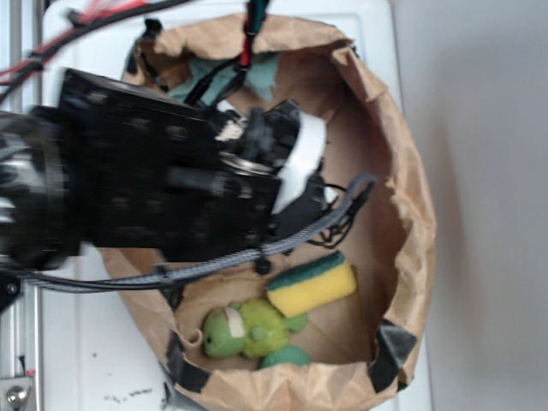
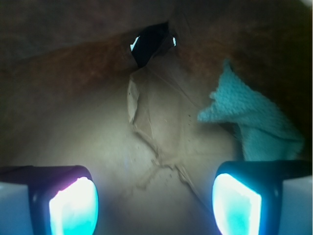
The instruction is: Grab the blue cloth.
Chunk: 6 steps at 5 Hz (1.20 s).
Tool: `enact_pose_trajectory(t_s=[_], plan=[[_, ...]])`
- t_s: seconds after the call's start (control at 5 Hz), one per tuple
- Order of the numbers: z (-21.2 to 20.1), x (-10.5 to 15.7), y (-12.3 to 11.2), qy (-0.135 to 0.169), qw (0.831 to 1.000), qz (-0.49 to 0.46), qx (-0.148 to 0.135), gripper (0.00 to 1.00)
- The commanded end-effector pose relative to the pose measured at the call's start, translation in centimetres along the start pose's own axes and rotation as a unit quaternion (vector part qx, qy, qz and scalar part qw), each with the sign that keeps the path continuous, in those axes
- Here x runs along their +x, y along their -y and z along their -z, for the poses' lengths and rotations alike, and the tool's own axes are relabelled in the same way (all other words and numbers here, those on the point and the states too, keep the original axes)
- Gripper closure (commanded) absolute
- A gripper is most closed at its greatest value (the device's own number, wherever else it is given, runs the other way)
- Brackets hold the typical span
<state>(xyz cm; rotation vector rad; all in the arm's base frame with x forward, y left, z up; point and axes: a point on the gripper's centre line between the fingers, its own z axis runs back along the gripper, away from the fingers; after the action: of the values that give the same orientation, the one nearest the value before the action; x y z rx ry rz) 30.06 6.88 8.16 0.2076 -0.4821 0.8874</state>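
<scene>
Here the brown paper bag (image 1: 402,171) lies open on a white surface (image 1: 86,360), its rolled rim ringing everything else. The blue cloth (image 2: 254,122) sits inside the bag against its far wall; in the exterior view only a scrap of it (image 1: 261,73) shows past the black arm (image 1: 145,180). The tool (image 2: 151,200) hangs inside the bag with its two fingers (image 2: 73,205) wide apart and nothing between them, only bare crumpled paper. In the wrist view the cloth lies just beyond the right-hand finger, apart from it. At the bag's near wall a yellow sponge with a dark green top (image 1: 312,284) rests beside a bright green plush toy (image 1: 253,330), both well apart from the cloth.
</scene>
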Motion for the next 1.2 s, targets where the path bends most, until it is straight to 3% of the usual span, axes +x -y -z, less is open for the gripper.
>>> enact_pose_trajectory(t_s=[0.0, 0.6, 0.8, 1.0], plan=[[-1.0, 1.8, -1.7, 0.037, 0.999, -0.024, 0.0, 0.0], [-2.1, 0.8, -5.3, 0.039, 0.997, -0.04, 0.051, 0.0], [-0.5, 0.5, -6.1, 0.028, 0.996, -0.062, 0.061, 0.0], [1.7, 0.2, -5.6, 0.035, 0.995, -0.068, 0.061, 0.0]])
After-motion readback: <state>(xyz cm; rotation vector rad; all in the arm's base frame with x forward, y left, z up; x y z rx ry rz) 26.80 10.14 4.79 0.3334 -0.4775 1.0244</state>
